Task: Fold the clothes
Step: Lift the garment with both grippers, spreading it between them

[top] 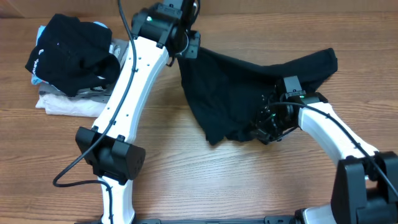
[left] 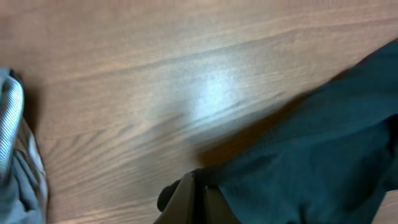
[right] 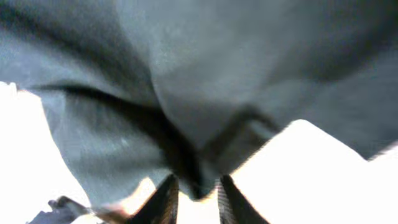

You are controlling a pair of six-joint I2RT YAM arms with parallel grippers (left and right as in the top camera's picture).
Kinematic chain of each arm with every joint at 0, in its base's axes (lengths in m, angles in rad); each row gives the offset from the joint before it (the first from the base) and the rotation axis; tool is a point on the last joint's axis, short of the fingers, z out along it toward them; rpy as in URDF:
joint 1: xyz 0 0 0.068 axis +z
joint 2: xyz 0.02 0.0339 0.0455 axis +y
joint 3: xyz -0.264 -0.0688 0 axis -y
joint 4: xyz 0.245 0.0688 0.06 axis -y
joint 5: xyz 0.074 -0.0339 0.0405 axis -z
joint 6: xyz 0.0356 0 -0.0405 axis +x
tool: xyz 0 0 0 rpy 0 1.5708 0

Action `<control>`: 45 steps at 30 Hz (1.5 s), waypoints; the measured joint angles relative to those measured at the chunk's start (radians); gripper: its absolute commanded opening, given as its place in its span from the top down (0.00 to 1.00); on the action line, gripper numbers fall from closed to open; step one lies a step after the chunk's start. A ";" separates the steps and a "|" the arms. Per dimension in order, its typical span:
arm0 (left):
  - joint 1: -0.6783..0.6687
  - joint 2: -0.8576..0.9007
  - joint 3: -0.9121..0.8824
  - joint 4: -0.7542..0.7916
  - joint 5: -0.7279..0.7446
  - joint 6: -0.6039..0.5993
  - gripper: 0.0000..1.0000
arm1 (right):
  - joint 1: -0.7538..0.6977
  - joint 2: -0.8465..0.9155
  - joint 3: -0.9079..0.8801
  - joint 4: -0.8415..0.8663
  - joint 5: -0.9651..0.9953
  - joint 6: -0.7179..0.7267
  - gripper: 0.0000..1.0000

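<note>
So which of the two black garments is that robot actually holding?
The plain black T-shirt spread mid-table, pinched by the left gripper; the lettered black garment just sits on the pile at left.

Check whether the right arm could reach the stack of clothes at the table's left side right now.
Probably not. The stack lies beyond the left arm, which stretches across the table between them, and the right gripper sits far off at the black T-shirt.
</note>
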 measured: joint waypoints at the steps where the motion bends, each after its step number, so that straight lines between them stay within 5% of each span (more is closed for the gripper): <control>1: 0.000 0.000 0.010 0.001 0.000 0.007 0.96 | -0.011 -0.020 0.017 -0.008 0.019 -0.001 0.59; 7: 0.000 0.000 0.022 0.001 0.000 0.030 0.96 | -0.104 -0.120 0.190 0.079 0.229 -0.009 0.34; 17: 0.000 0.000 0.023 -0.008 0.008 0.030 0.96 | -0.123 -0.006 0.193 0.231 0.446 -0.144 0.22; 26: 0.000 0.000 0.023 -0.018 0.008 0.030 0.96 | -0.122 0.156 0.193 0.392 0.559 -0.262 0.21; 30: 0.000 0.000 0.023 -0.019 0.008 0.030 0.96 | -0.122 0.209 0.193 0.443 0.616 -0.294 0.33; 34: 0.000 0.000 0.023 -0.020 0.011 0.030 0.96 | -0.122 0.238 0.193 0.479 0.677 -0.312 0.74; 38: 0.000 0.000 0.023 -0.021 0.015 0.030 0.96 | -0.136 0.250 0.193 0.531 0.756 -0.317 0.82; 40: 0.000 0.000 0.023 -0.021 0.014 0.031 0.96 | -0.156 0.250 0.193 0.546 0.776 -0.315 0.96; 45: 0.000 0.000 0.023 -0.021 -0.011 0.051 0.96 | -0.254 0.250 0.202 0.497 0.820 -0.313 0.96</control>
